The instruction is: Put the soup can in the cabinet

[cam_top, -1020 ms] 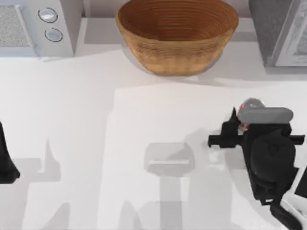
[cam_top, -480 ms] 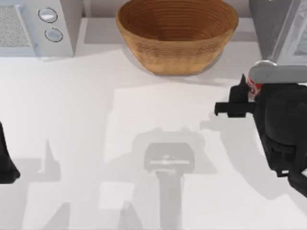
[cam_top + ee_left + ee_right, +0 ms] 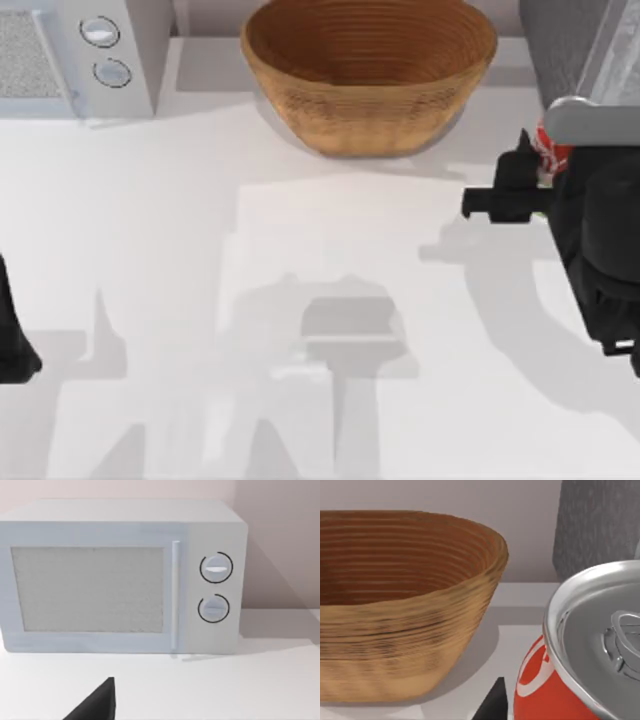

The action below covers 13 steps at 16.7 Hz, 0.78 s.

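Right gripper (image 3: 540, 175) clamped on the soup can (image 3: 553, 150) near the cabinet (image 3: 575, 55) at the table's right; left arm parked at left edge.

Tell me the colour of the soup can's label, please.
Red with white markings under a silver lid; the soup can shows it best in the right wrist view.

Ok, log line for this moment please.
right gripper: holding can, raised near cabinet | left arm: parked, table's left edge | can not yet inside
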Motion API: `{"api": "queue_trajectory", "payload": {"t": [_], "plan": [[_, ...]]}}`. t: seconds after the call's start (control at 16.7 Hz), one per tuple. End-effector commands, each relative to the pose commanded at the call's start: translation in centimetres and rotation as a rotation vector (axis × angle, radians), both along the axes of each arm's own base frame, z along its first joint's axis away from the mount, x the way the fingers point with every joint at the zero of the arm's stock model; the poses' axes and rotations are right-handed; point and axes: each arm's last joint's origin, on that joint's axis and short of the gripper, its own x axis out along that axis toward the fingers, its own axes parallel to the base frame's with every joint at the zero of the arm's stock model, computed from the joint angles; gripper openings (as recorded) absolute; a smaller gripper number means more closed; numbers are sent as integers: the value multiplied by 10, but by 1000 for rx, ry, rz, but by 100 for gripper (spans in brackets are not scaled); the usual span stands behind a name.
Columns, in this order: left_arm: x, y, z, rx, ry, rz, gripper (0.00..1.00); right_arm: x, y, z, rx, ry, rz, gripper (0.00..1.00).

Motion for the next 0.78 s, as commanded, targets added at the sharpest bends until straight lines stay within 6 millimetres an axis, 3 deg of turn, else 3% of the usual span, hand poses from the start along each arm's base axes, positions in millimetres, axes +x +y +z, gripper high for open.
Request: {"api": "queue_trajectory", "payload": {"t": [0.18,0.36,0.54,0.78], "plan": [[0,0,0,0,0,0,100,-1,-3,0,1,1,-1,0],[0,0,0,0,0,0,100,-8,-19,11,11,-14,2,0],[0,0,0,0,0,0,100,-25,-49,25,26,-46,2,0],[0,0,0,0,0,0,100,-64,-94,33,37,-102,-3,0]]}}
